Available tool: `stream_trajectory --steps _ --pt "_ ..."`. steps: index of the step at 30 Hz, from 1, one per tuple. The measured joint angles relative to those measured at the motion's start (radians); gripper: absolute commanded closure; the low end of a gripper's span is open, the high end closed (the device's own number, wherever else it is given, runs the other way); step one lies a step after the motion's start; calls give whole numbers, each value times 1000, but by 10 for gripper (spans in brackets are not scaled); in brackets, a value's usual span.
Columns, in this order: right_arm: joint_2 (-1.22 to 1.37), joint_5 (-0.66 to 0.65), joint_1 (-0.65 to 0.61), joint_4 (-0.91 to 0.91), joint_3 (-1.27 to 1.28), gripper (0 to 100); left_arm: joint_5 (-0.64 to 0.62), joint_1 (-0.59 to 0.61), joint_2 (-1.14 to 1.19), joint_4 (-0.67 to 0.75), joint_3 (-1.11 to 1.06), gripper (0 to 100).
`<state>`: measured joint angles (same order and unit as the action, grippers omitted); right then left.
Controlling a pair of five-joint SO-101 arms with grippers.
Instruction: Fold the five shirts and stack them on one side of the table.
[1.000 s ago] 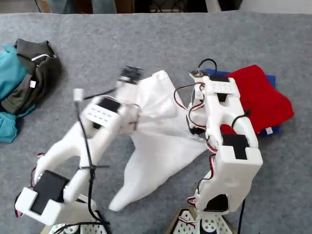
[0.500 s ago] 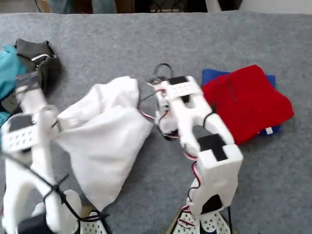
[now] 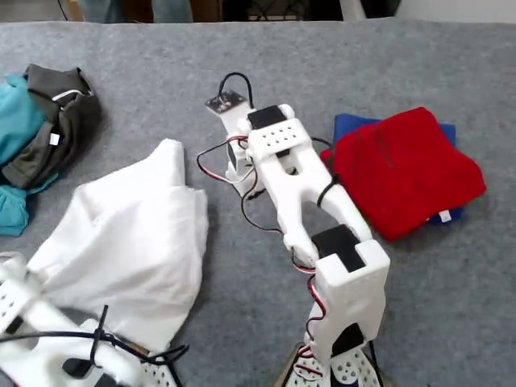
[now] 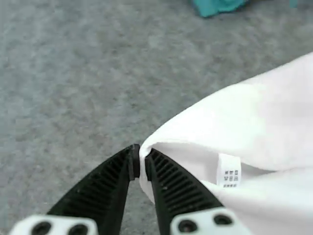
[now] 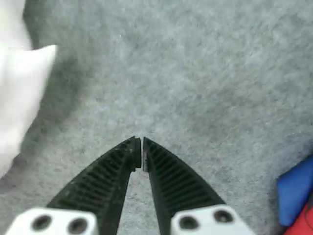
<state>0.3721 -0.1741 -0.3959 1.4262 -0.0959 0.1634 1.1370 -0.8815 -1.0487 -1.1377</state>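
Note:
A white shirt (image 3: 129, 242) lies crumpled on the grey table at the near left. My left gripper (image 4: 139, 159) is shut on a folded edge of the white shirt (image 4: 254, 132), close to its small label (image 4: 228, 177); the left arm (image 3: 12, 302) is at the near-left corner. My right gripper (image 5: 138, 147) is shut on nothing, just above bare table, with a corner of the white shirt (image 5: 19, 88) beside it. The right arm (image 3: 278, 149) stands between the white shirt and a folded red shirt (image 3: 403, 165) lying on a folded blue one (image 3: 348, 125).
A teal shirt (image 3: 16, 129) and a dark olive shirt (image 3: 64, 121) lie bunched at the far left edge. The teal shirt (image 4: 215, 6) shows beyond the left gripper. The grey table (image 3: 242, 56) is bare at the back and the near right.
The left arm has dragged the white shirt leftward and toward the near edge. The right arm has swung left, away from the red stack, and no longer touches the shirt.

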Motion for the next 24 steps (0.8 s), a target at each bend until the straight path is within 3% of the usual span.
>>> stream_trajectory --steps 3,6,18,20,24 --pt "0 18 -18 2 -23 784 0 129 -26 0 0 971" --pt "0 48 -51 0 -25 728 6 184 -44 0 0 971" --pt "0 141 -261 -86 -25 723 9 362 -51 0 54 969" --pt "0 157 -284 -114 -25 723 35 362 -51 -2 54 927" --pt "18 180 -322 -175 -26 723 100 362 -51 -64 55 714"
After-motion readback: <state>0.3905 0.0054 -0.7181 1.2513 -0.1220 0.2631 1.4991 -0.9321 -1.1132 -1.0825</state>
